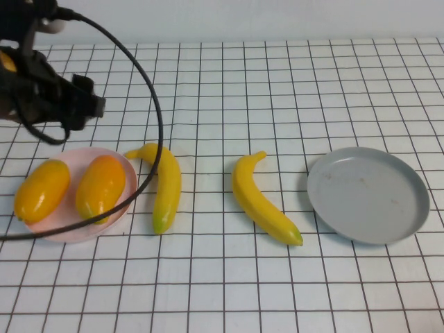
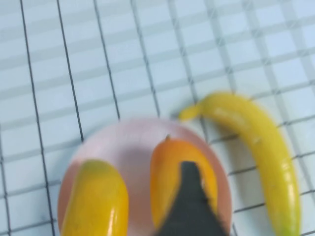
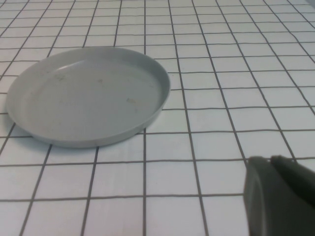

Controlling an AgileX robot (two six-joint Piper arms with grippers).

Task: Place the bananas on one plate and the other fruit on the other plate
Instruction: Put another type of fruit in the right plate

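Both mangoes (image 1: 69, 189) rest on the pink plate (image 1: 66, 225), sorted; left tool (image 2: 189, 206) above, grip unclear, right tool (image 3: 280, 196) shut, empty, near the grey plate (image 1: 409, 218) awaiting bananas (image 1: 263, 201).

We see a white tablecloth (image 1: 277, 76) with a black grid, two yellow bananas (image 1: 164, 182) green at the tips, two orange-yellow fruits (image 1: 100, 186) on the pale pink plate (image 1: 69, 227), and a plain grey plate (image 1: 368, 194).

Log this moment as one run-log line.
two orange-yellow oval fruits: on pale pink plate | two yellow bananas: on table | grey plate: bare | left gripper: above pink plate | right gripper: shut, near grey plate
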